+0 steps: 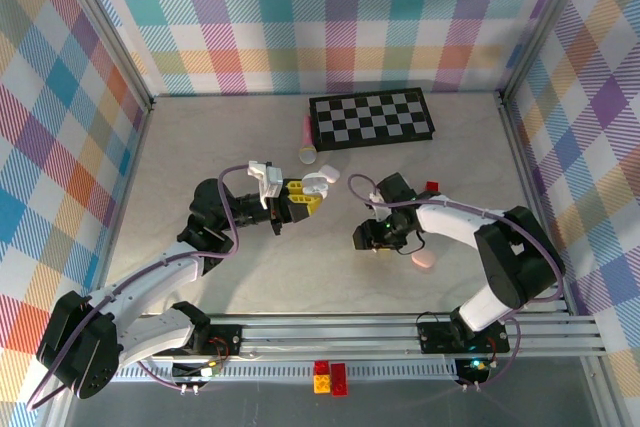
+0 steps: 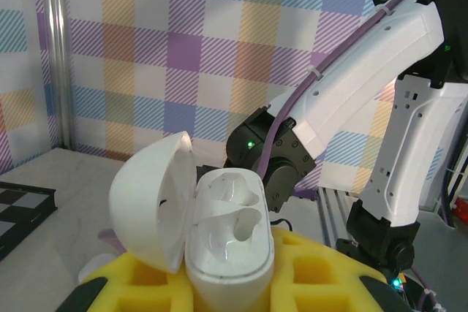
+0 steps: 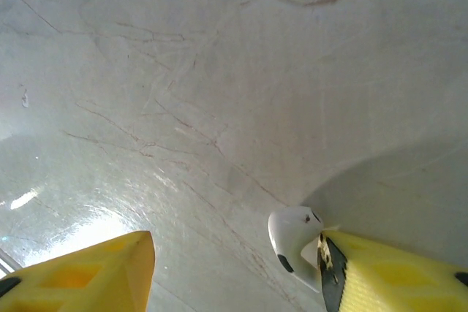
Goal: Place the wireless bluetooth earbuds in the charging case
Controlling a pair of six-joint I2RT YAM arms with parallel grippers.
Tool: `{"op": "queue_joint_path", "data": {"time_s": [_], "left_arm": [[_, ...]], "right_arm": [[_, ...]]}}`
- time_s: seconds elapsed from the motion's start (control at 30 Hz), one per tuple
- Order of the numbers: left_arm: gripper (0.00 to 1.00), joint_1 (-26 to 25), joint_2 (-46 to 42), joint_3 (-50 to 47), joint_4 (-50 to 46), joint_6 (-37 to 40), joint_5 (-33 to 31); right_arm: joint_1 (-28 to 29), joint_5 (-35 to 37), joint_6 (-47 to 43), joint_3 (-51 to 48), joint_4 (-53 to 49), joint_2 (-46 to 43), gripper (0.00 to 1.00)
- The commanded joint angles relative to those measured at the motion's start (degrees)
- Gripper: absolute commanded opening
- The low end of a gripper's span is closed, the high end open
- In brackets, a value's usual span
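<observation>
My left gripper [image 1: 297,197] is shut on the white charging case [image 1: 318,185] and holds it above the table's middle. In the left wrist view the case [image 2: 227,253] sits between the yellow fingers [image 2: 322,268] with its lid [image 2: 150,202] swung open to the left. Both sockets are empty. My right gripper [image 1: 375,239] points down at the table, right of centre. Its jaws [image 3: 235,246] stand open. One white earbud [image 3: 296,242] lies on the table against the tip of the right finger [image 3: 395,275], well apart from the left finger [image 3: 88,275].
A black-and-white checkerboard [image 1: 372,117] lies at the back. A pink cylinder with a beige end [image 1: 306,142] lies beside it. A pink pebble-shaped case [image 1: 425,261] rests just right of the right gripper. A small red piece [image 1: 432,187] sits behind the right arm.
</observation>
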Motion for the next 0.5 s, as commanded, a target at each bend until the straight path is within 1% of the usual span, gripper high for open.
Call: {"op": "queue_joint_path", "data": {"time_s": [0.0,0.17,0.27,0.47], "left_arm": [[0.07,1.09,-0.83,-1.1,1.29,0.62,-0.18],[0.05,2.28,-1.64,-2.51,1.65,0.8,-1.84],[0.05,4.19,-1.85,-4.09,2.65,0.58,-3.25],[0.05,8.93,-1.79,-8.2,10.95,-3.47,-5.49]], "right_arm": [[0.83,2.83,1.33,0.33,-3.36,-1.48,0.6],[2.4,11.31,0.93,5.74,-10.71,-1.49,0.61],[3.55,15.6,0.53,9.55,-15.33,0.19,0.61],[6.15,20.0,-1.88,19.07,-25.9,7.51,0.57]]}}
